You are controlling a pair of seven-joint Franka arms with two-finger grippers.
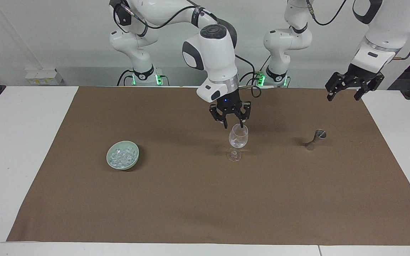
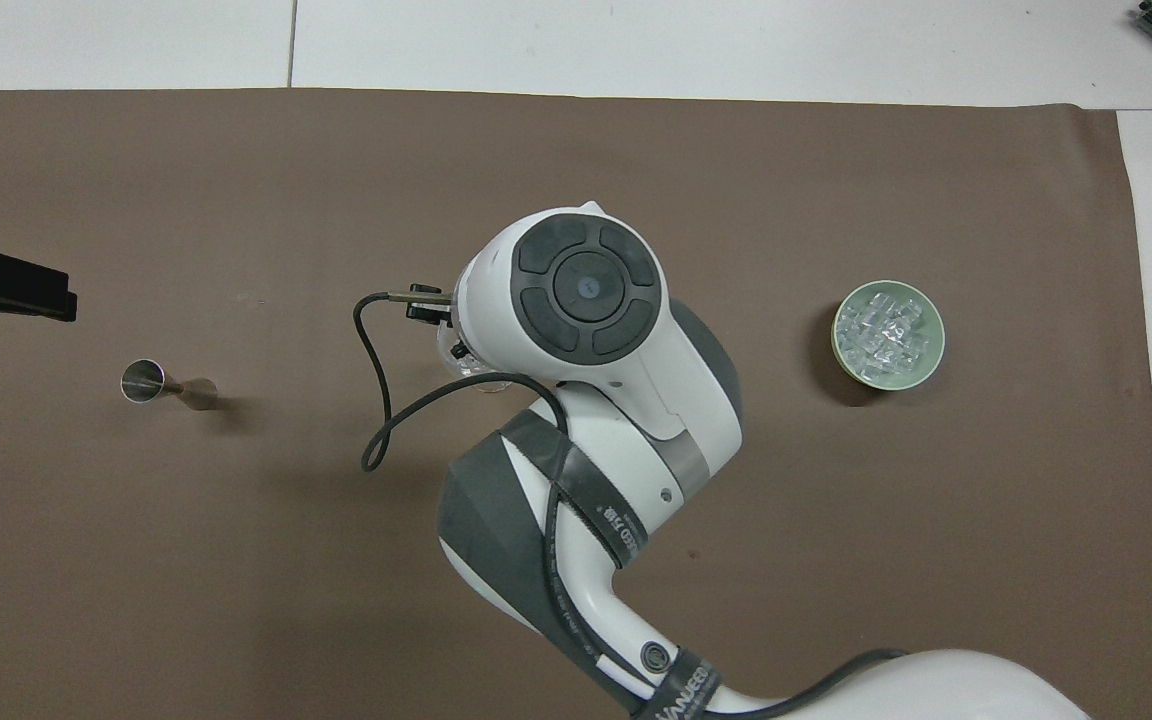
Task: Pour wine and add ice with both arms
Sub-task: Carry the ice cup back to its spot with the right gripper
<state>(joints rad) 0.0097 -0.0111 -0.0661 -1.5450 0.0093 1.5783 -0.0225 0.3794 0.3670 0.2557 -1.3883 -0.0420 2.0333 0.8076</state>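
- The right gripper (image 1: 233, 125) hangs just above the rim of the wine glass (image 1: 238, 138) at mid-table, its jaws spread and holding nothing.
- The left gripper (image 1: 343, 97) waits in the air over the left arm's end of the brown mat (image 1: 190, 199), its jaws also spread and empty.
- The ice (image 1: 121, 155) lies heaped in a pale green bowl (image 1: 109, 162) toward the right arm's end of the table (image 1: 12, 142), well apart from the glass. In the overhead view the cubes (image 2: 884, 333) fill the bowl (image 2: 839, 352) nearly to its rim.
- A glint low inside the glass may be a cube, though it cannot be told for sure.
- A small metal jigger (image 1: 315, 139) stands toward the left arm's end, about level with the glass.
- The cubes look light, hard and probably slick. A pinch across two flat faces of one cube on top of the heap seems the safest hold, with a modest squeeze so that it does not squirt free.
- The glass looks thin-walled, fragile and top-heavy on its narrow stem. A knock on the rim from a fingertip could tip it, so any release is best made centred over the mouth and close above it.
- The shallow bowl may slide on the mat if the jaws press sideways into the heap.
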